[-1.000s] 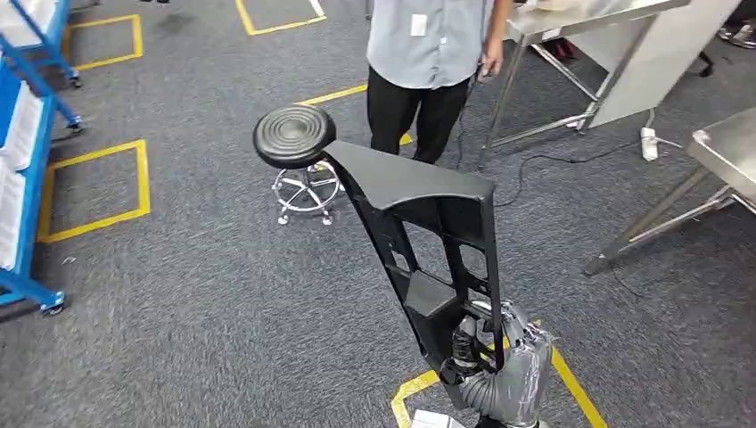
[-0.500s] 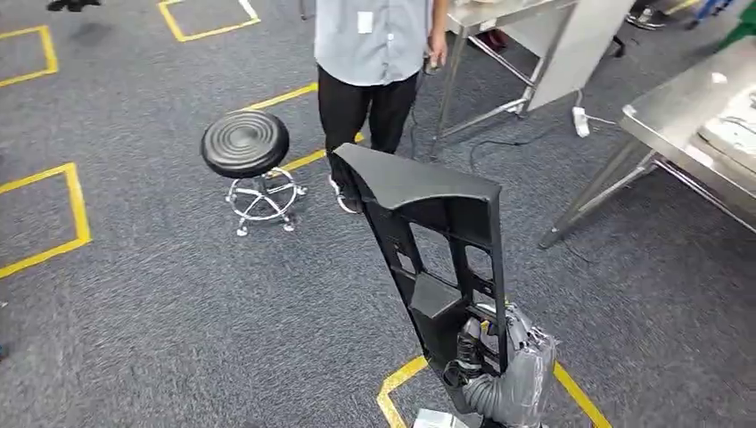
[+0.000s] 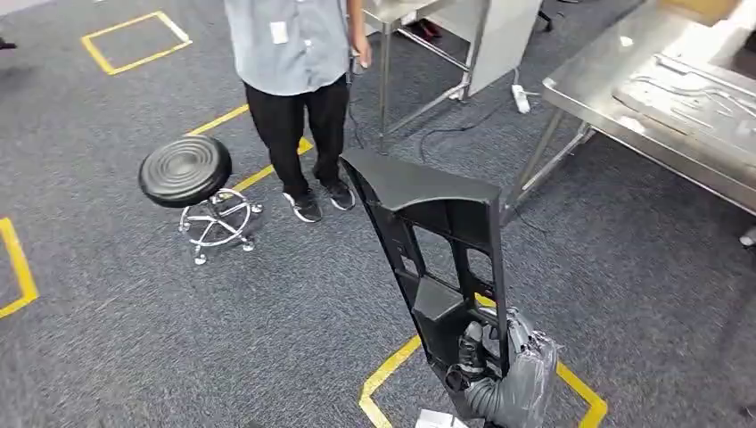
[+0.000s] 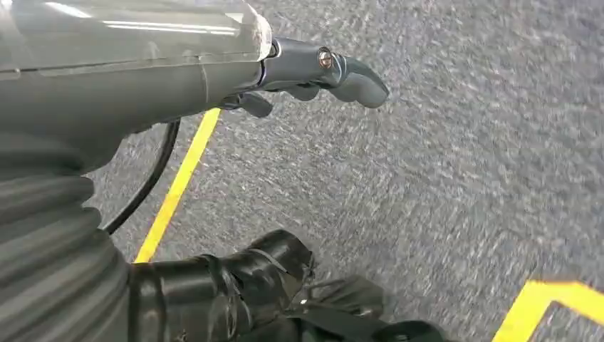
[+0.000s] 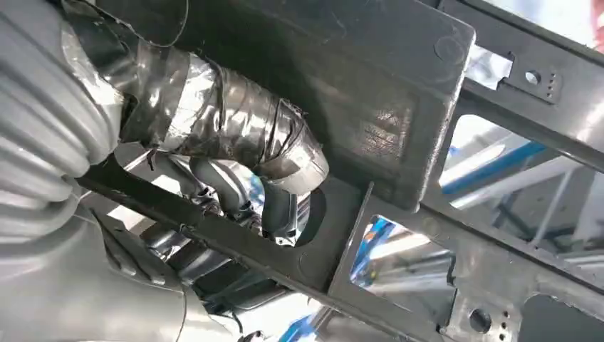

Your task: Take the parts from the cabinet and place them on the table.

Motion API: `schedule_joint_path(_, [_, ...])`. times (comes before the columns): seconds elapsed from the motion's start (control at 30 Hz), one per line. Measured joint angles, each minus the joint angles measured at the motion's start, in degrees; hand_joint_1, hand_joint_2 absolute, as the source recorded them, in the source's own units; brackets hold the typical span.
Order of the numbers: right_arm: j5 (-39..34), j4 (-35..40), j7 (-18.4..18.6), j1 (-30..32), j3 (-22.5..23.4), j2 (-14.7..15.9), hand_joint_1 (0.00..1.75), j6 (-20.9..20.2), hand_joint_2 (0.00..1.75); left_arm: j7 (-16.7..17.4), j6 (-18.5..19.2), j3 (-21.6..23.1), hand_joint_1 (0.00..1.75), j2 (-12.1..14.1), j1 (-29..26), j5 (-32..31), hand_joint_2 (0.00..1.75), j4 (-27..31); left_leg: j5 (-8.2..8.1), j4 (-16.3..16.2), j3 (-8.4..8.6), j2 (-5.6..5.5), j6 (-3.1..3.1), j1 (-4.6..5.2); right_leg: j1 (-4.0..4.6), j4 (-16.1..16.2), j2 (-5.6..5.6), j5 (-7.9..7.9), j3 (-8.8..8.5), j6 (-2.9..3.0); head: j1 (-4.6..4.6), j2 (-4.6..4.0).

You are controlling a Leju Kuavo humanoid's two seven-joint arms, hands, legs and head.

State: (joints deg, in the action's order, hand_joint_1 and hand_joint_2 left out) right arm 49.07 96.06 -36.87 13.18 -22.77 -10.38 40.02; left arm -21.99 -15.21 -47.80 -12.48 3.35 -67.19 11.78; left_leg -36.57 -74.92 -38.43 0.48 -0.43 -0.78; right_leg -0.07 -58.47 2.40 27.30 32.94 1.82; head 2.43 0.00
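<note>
1. Swung to the right since a second ago: whole scene shifted leftward across the head view, so camera moved, not the things.
2. Now well into view at upper right: steel table (image 3: 624,116) with pale flat parts (image 3: 691,89) lying on its top; a second ago only a corner of it showed.
3. Unchanged against the robot's body: long black plastic frame part (image 3: 432,241), standing upright with a slight tilt, wide flat end uppermost, open slots along its length.
4. Gripped at the narrow lower end of the frame part by right hand (image 3: 486,366), dark fingers (image 5: 281,206) hooked through one opening, taped thumb (image 5: 235,121) pressed over the solid panel beside it.
5. Hanging over grey carpet (image 4: 463,178) beside a yellow floor line (image 4: 174,189): left hand (image 4: 313,71), holding nothing, fingers loosely curled and apart from each other.
6. Standing beyond the part, at upper middle: person (image 3: 294,80) in grey shirt and black trousers, feet on the grey carpet.
7. Just to the person's left in the head view: round black stool (image 3: 185,169) on a chrome wheeled base.
8. Behind the person: second steel bench (image 3: 428,36) with a white power strip (image 3: 520,98) and cable on the floor near its legs.
9. Under the right hand: corner of yellow floor tape (image 3: 392,374).
</note>
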Motion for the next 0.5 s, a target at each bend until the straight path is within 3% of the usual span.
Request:
schedule_joint_path(0.07, [0.0, -0.1, 0.0, 0.0, 0.0, 0.0, 1.75, 0.0, 1.75, -0.5, 0.2, 0.0, 0.0, 0.0, 0.0, 0.0, 1.75, 0.0, 5.53, 7.8, 3.13, -0.48, 0.05, -0.1, -0.14, -0.6, 1.77, 0.34, 0.0, -0.32, 0.0, 0.0])
schedule_joint_path(0.1, [0.0, -0.1, 0.0, 0.0, 0.0, 0.0, 1.75, 0.0, 1.75, -0.7, 0.6, 0.0, 0.0, 0.1, 0.1, 0.0, 1.75, 0.0, 8.15, 13.0, 5.4, -1.86, 0.09, -0.29, -0.25, -1.1, 2.49, 0.6, 0.04, -0.55, -0.02, 0.0])
schedule_joint_path(0.13, [0.0, -0.1, 0.0, 0.0, 0.0, 0.0, 1.75, 0.0, 1.75, -0.9, 0.9, 0.0, 0.0, 0.1, 0.0, 0.0, 1.75, 0.0, 6.95, 14.6, 6.2, -4.56, 0.24, -0.43, -0.14, -1.4, 2.94, 0.81, 0.3, -0.89, 0.02, 0.0])
schedule_joint_path(0.17, [0.0, -0.1, 0.0, -0.1, 0.0, 0.0, 1.75, 0.0, 1.75, -1.1, 1.0, 0.0, 0.0, 0.1, 0.1, 0.0, 1.75, 0.0, 7.12, 15.3, 6.31, -4.73, 0.4, -0.37, -0.05, -2.0, 3.58, 0.93, 0.74, -1.17, -0.04, 0.0])
schedule_joint_path(0.27, [0.0, -0.1, 0.0, 0.0, 0.0, 0.0, 1.75, 0.0, 1.75, -1.3, 1.1, 0.0, 0.0, 0.1, 0.5, 0.0, 1.75, 0.0, 7.4, 15.3, 6.39, -3.06, 1.24, 0.01, -0.35, -1.4, 4.97, 0.33, 1.11, -2.28, 0.0, 0.0])
schedule_joint_path(0.3, [0.0, -0.1, 0.0, 0.0, 0.1, 0.1, 1.75, 0.0, 1.75, -1.3, 1.1, 0.0, 0.0, 0.0, 0.4, 0.1, 1.75, 0.0, 7.81, 15.9, 6.52, -2.17, 1.88, -0.48, -0.32, -1.8, 4.19, 0.61, 1.21, -2.45, -0.05, 0.0])
schedule_joint_path(0.33, [0.0, -0.1, 0.0, 0.0, 0.1, 0.1, 1.75, 0.0, 1.75, -1.5, 1.3, 0.0, 0.0, 0.1, 0.4, 0.1, 1.75, 0.0, 7.84, 16.1, 6.65, -1.67, 2.13, -0.44, 0.06, -3.0, 1.03, 1.58, 1.64, -2.67, 0.24, 0.0])
schedule_joint_path(0.37, [0.0, -0.1, 0.0, -0.1, 0.1, 0.1, 1.75, 0.0, 1.75, -1.8, 1.7, 0.0, 0.0, 0.1, 0.3, 0.3, 1.75, 0.0, 7.83, 16.1, 6.64, -1.09, 2.38, -0.39, 0.02, -5.9, -0.7, 3.5, 3.04, -2.96, 0.35, 0.0])
schedule_joint_path(0.43, [0.0, -0.2, 0.0, -0.1, 0.1, 0.1, 1.75, 0.0, 1.75, -2.2, 2.1, 0.0, 0.0, 0.1, 0.1, 0.5, 1.75, 0.0, 7.69, 16.1, 6.59, 0.53, 2.57, -0.21, -0.29, -14.8, -1.77, 7.7, 7.34, -3.35, 0.33, 0.0])
schedule_joint_path(0.47, [0.0, -0.2, 0.1, 0.0, 0.1, 0.2, 1.75, 0.0, 1.75, -2.4, 2.2, 0.0, 0.0, 0.1, 0.0, 0.6, 1.75, 0.0, 7.58, 16.1, 6.6, 1.42, 2.58, -0.18, -0.37, -18.0, -1.85, 8.47, 9.02, -3.48, 0.33, 0.0])
schedule_joint_path(0.5, [0.0, -0.3, 0.1, 0.0, 0.1, 0.2, 1.75, 0.0, 1.75, -2.5, 2.3, -0.1, 0.0, 0.2, 0.0, 0.7, 1.75, 0.0, 7.49, 16.1, 6.69, 2.12, 2.52, -0.18, -0.43, -18.1, -1.94, 7.68, 9.15, -3.52, 0.33, 0.0])
